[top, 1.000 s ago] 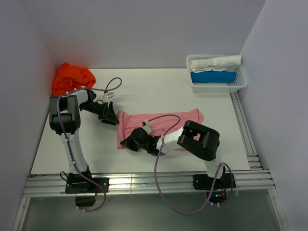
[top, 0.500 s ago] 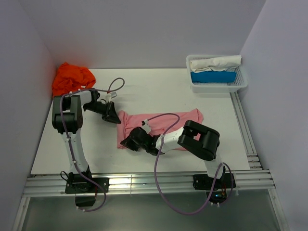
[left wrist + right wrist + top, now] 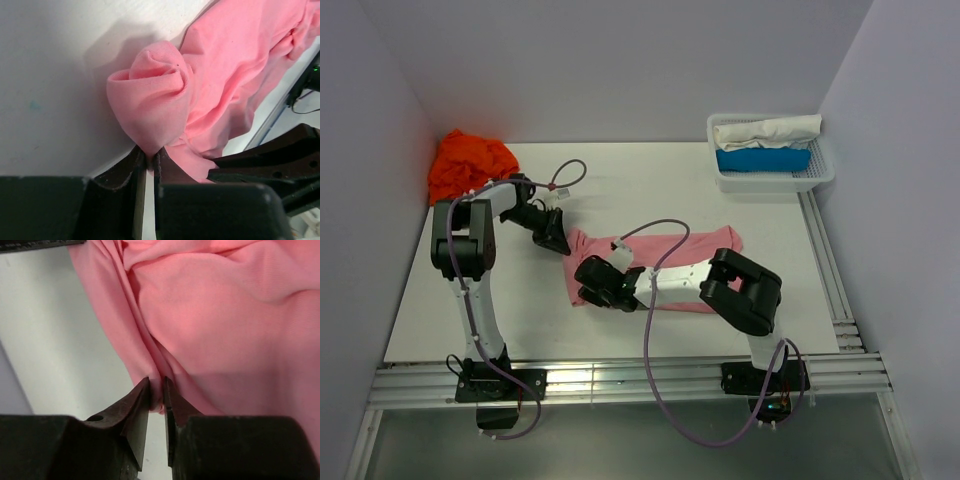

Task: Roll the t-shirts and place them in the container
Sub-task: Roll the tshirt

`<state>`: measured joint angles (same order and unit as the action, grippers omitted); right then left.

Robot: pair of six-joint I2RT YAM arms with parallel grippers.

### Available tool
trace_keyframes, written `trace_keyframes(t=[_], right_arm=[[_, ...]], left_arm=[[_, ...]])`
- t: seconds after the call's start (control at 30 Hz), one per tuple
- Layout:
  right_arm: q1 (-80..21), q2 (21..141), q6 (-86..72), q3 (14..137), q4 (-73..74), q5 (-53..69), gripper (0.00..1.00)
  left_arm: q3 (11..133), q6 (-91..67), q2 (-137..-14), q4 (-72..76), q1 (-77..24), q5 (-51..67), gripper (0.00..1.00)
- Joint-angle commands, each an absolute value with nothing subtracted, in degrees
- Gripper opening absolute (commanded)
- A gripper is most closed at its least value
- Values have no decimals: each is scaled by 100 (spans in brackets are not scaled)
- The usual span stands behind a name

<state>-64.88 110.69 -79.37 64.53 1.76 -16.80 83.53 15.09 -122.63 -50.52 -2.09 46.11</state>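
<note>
The light pink t-shirt lies folded into a strip across the middle of the table. My left gripper is shut on its far left corner, where the cloth is bunched into a small roll. My right gripper is slightly open at the near left edge of the pink t-shirt, with a fold between its fingertips. The bright orange t-shirt lies crumpled at the far left corner, apart from both grippers.
A white lattice basket at the far right holds a white roll and a blue roll. Grey walls stand on the left, back and right. A metal rail runs along the near edge.
My left gripper shut on the pink shirt's far left corner. My right gripper shifted slightly away from the near edge.
</note>
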Motion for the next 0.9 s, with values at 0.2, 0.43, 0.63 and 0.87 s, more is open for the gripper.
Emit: trace_keyframes(t=[0.2, 0.43, 0.63, 0.87], right_arm=[[-6741, 10924, -7164, 7643, 1870, -2416, 38], [-6952, 11645, -6619, 9201, 3251, -3120, 40], [-6987, 12294, -6179, 10185, 3656, -3322, 40], [-6979, 12840, -5959, 10793, 4077, -3296, 43]], left_arm=[[8806, 1520, -12023, -5159, -457, 4061, 14], [8877, 1582, -12076, -5247, -501, 3929, 15], [8886, 1608, -12085, -5282, -510, 3867, 14], [8912, 1617, -12067, -5300, -519, 3797, 15]])
